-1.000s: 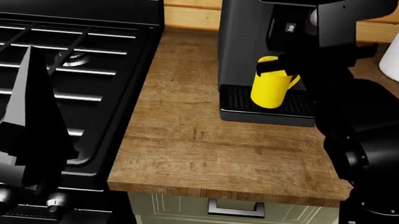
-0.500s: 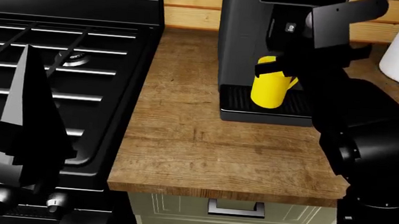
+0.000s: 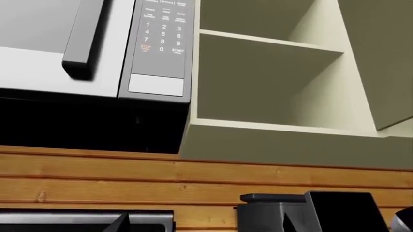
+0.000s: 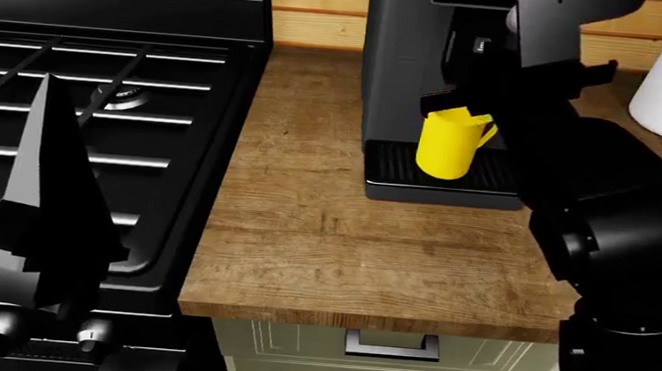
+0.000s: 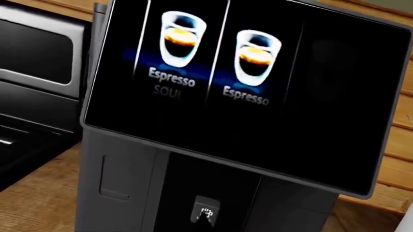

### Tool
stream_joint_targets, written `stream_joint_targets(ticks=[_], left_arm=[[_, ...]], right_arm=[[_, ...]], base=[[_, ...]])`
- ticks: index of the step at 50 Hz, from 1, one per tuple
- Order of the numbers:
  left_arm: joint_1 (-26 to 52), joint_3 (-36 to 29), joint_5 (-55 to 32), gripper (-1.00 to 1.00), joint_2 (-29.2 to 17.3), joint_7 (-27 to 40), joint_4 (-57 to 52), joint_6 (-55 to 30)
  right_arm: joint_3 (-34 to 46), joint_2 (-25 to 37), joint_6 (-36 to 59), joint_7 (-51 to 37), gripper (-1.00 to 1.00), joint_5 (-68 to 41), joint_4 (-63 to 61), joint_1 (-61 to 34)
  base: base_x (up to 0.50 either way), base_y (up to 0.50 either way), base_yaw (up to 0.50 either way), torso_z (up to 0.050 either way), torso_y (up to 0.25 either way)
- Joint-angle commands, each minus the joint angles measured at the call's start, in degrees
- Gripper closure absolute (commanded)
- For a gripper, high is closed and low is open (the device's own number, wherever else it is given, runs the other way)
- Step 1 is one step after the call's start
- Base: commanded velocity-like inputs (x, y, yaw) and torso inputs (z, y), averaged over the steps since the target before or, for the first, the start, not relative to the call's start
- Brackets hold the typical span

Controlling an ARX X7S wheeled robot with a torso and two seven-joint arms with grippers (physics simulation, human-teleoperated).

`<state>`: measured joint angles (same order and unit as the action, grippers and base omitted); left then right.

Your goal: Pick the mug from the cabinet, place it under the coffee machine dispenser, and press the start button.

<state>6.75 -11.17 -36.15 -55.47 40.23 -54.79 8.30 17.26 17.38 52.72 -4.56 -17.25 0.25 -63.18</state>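
The glossy black screen [image 5: 245, 92] on the front of the tall dark grey coffee machine carries two cup pictures: under one stands "Espresso" with a fainter "SOUL" beneath it, under the other "Espresso" alone. Below the screen, the tiny dark start button [image 5: 206, 211] bears a pale icon too small to read. On the grey keypad panel [image 3: 160, 46] of the silver microwave, digits 1 to 9 and 0 and the word "START" can be made out; its other labels are blurred.

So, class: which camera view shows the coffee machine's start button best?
The right wrist view: the start button faces the camera below the espresso screen. In the head view it is tiny beside the right arm. The left wrist view misses it.
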Motion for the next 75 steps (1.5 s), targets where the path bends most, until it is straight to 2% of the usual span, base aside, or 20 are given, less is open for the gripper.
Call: stream_joint_targets(ticks=[1,75], left_arm=[[-0.1,0.1,-0.1,-1.0,-0.2,0.1,-0.1,0.3],[-1.0,0.8,-0.2,-1.0,-2.0,1.5,-0.3,2.3]], right_arm=[[0.6,-0.3,-0.6,0.4,1.0,-0.2,0.9,-0.2],[2.4,-1.0,-7.4,-0.1,1.0,1.2,11.7,-0.3]], base=[[0.0,0.0,0.0,0.0,0.0],[0.0,0.0,0.0,0.0,-0.001]])
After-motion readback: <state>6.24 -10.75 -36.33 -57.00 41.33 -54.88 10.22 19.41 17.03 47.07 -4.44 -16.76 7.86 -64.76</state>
